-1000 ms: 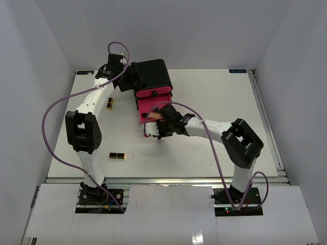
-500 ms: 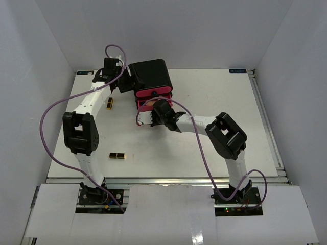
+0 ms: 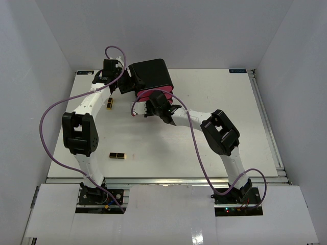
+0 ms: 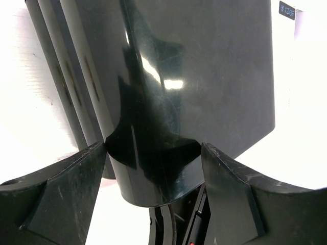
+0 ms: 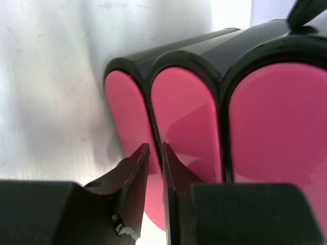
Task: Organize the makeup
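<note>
Left claw (image 4: 153,148) clamps the box (image 3: 150,76). Right claw (image 5: 155,153), tips nearly together, meets its shut pink drawers (image 5: 189,117). Lipstick cases (image 3: 110,104) lie left of the box; next probably fetch one.

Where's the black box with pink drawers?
Top view: the black box stands far back on the table, left of centre, left gripper around its side, right gripper at its front.
</note>
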`<action>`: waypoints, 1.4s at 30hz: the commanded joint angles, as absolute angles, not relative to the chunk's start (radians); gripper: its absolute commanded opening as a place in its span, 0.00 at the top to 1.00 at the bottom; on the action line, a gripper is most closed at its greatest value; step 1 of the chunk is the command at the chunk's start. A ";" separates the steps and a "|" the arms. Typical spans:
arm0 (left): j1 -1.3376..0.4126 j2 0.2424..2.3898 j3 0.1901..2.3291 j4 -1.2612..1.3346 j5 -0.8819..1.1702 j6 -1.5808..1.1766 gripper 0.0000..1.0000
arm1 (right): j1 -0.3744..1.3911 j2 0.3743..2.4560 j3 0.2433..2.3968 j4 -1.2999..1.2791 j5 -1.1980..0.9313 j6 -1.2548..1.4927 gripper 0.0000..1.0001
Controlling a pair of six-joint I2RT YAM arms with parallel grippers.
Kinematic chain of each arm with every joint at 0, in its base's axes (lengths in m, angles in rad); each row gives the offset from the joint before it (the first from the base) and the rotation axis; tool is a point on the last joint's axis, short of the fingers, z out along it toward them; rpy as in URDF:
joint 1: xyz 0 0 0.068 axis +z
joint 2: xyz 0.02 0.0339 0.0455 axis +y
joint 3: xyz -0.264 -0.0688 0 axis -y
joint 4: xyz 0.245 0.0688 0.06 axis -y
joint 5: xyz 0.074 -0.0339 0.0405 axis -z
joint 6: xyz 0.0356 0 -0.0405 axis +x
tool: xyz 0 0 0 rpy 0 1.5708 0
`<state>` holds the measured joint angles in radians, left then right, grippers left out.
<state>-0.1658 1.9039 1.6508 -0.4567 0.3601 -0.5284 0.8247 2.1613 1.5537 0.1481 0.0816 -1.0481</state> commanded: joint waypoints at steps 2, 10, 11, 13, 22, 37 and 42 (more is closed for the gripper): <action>-0.193 1.894 1.624 -0.604 0.382 -0.510 0.15 | 0.784 1.980 1.537 -0.068 -0.165 -0.957 0.78; -0.169 1.866 1.665 -0.605 0.327 -0.537 0.07 | 0.658 1.811 1.506 -0.265 -0.586 -0.556 0.50; -0.166 1.862 1.670 -0.606 0.317 -0.540 0.05 | 0.641 1.801 1.493 -0.261 -0.613 -0.507 0.47; -0.159 1.854 1.692 -0.605 0.295 -0.535 0.02 | 0.614 1.779 1.461 -0.252 -0.639 -0.440 0.42; -0.081 1.772 1.831 -0.587 0.217 -0.557 0.02 | 0.520 1.701 1.440 -0.278 -0.746 -0.476 0.35; -0.093 1.063 0.857 -0.085 0.357 -0.899 0.18 | 0.404 1.687 1.470 -0.235 -0.856 -0.266 0.30; -0.188 0.970 0.611 0.103 0.294 -0.991 0.21 | 0.400 1.741 1.573 -0.210 -0.850 -0.196 0.28</action>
<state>-0.1133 1.0135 0.7411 -0.1029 0.3239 -0.8758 0.4033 1.7272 1.4777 -0.2856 -0.8546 -0.3014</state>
